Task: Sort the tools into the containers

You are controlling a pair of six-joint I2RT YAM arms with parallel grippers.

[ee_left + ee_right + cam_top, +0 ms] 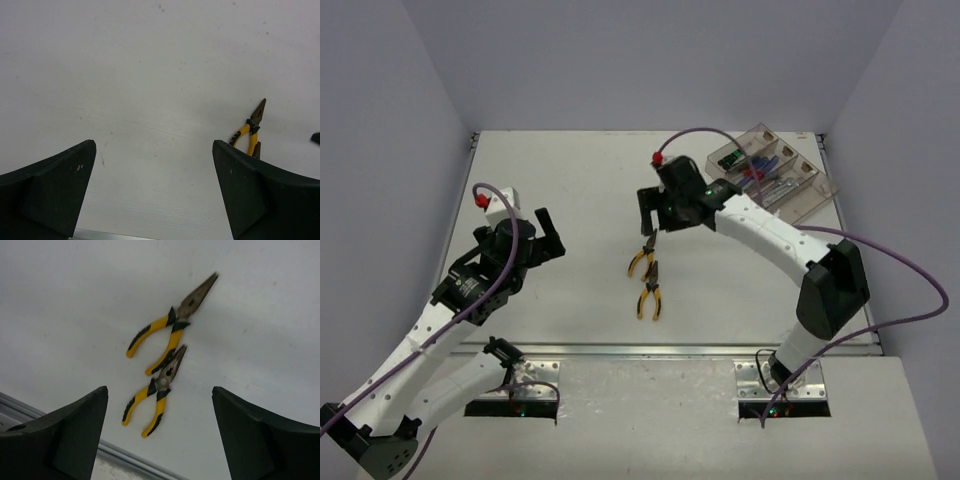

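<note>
Pliers with yellow-and-black handles, two of them, lie in the middle of the table (570, 170), one behind the other. Both noses point away from the arm bases and lean a little right. The far pliers (645, 252) have their handles spread. The near pliers (651, 285) lie with their nose just beside one of those handles; whether they touch is hard to tell.

At the far right corner stands the tray (817, 205) of four clear bins, set at a slant. One end bin holds a green-handled screwdriver (730, 158). The bin beside it holds blue-and-red screwdrivers (756, 170), and the next holds silver tools (782, 186) too small to make out.

A right arm (760, 225) stretches from its base across to the table's middle. The right jaws hang over the nose end of the far pliers, spread wide and holding nothing. In the right wrist view both pliers show between the two fingers, clear of them.

A left arm (470, 290) reaches over the left half of the table. The left jaws are spread wide too, with nothing between them, above bare table and well apart from the pliers. The pliers show at the right edge of the left wrist view.
</note>
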